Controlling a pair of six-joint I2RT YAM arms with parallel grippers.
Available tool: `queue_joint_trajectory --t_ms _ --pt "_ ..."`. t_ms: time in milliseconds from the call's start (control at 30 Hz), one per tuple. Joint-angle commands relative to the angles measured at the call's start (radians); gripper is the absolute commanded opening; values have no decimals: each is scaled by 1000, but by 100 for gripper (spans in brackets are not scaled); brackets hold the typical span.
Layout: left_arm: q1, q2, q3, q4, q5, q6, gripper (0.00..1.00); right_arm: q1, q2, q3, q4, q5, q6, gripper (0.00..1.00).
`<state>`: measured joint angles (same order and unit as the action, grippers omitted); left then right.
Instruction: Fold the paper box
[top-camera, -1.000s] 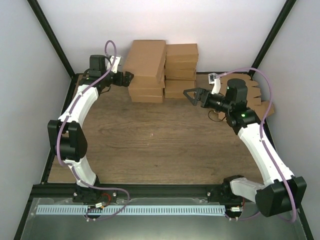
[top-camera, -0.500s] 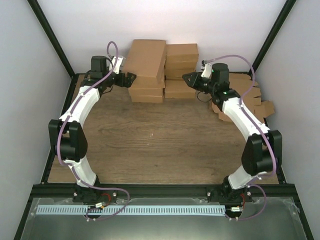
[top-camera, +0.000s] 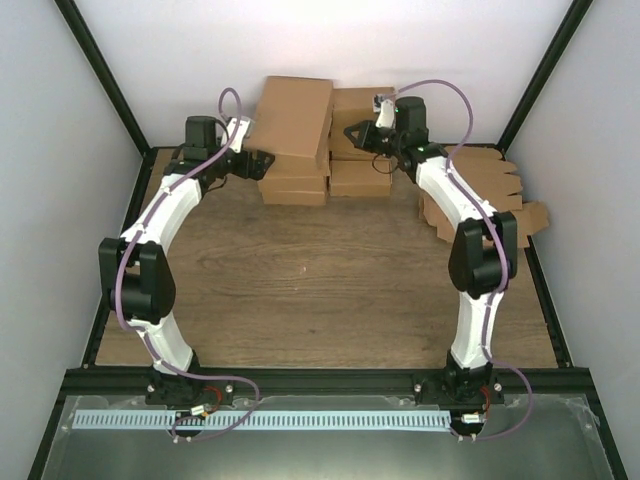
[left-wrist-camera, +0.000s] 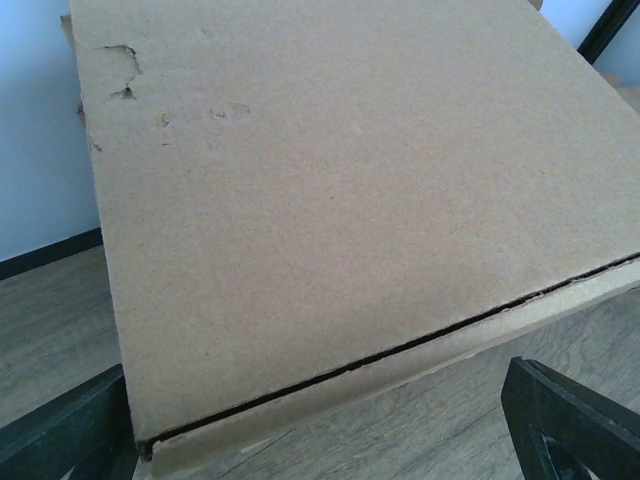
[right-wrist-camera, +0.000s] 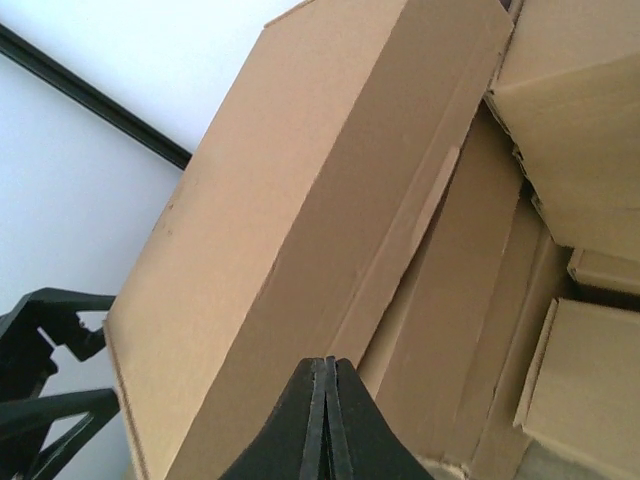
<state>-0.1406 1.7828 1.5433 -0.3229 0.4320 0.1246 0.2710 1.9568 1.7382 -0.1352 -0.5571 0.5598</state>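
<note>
A folded brown paper box (top-camera: 292, 118) lies tilted on top of the left stack at the back of the table. My left gripper (top-camera: 262, 161) stands open at its left edge. In the left wrist view the lid (left-wrist-camera: 330, 180) fills the frame, and the black fingers (left-wrist-camera: 570, 420) straddle the near corner without touching it. My right gripper (top-camera: 351, 133) is shut on nothing, its tips just off the box's right side. In the right wrist view the closed tips (right-wrist-camera: 326, 366) point at the box's side wall (right-wrist-camera: 360, 240).
Two stacks of folded boxes stand against the back wall, the left one (top-camera: 293, 184) and the right one (top-camera: 362, 150). Flat unfolded cardboard sheets (top-camera: 500, 195) lie at the right edge. Black frame posts rise at both back corners.
My right arm swung from the right side of the table to the back, up to the tilted box, and its jaws closed. The left arm shifted slightly to the right.
</note>
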Motion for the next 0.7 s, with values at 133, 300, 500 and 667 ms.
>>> queue_joint_trajectory --t_ms 133,300,500,667 --pt "-13 -26 0 26 37 29 97 14 253 362 -235 -97 -178 1" --pt "-19 -28 0 22 36 22 97 15 315 448 -257 -186 -213 1" --pt "-28 -33 -4 8 41 14 96 29 395 578 -316 -254 -248 1" --pt "-33 -56 -24 8 36 0 95 46 404 587 -310 -273 -263 1"
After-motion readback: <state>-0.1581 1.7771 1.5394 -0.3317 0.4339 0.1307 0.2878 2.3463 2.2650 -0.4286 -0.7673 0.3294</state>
